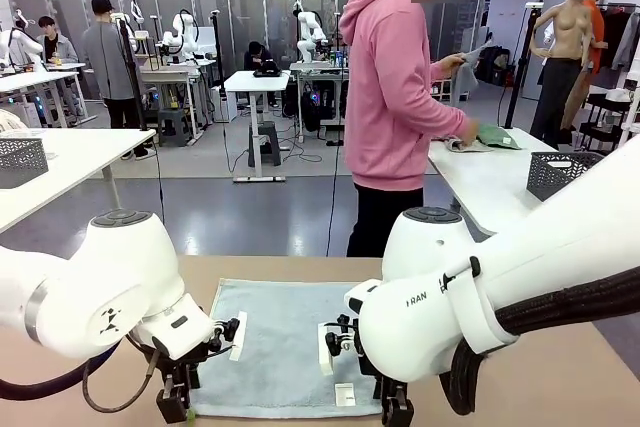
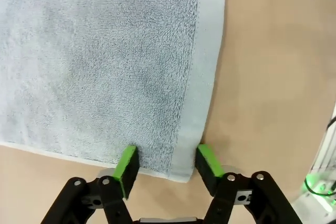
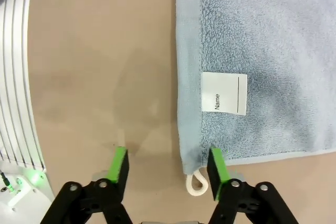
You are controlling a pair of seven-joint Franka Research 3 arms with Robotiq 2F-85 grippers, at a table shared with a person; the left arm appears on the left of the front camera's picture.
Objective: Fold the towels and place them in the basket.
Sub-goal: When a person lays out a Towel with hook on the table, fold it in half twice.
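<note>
The front camera is looking from the robot's side across the table [image 1: 300, 269] toward the person [image 1: 395, 87], while both wrist cameras are peering straight down, close in, each at a near corner of the towel [image 1: 285, 337] that the front one is also taking in.

Light blue-grey towel [image 3: 268, 45] corner on counter [image 3: 100, 51]
Towel at 12–4 o'clock; white "Name" label [image 3: 224, 93] near centre; white loop [image 3: 196, 183] at 6 o'clock, between parted pads of the gripper [image 3: 167, 157].
</note>
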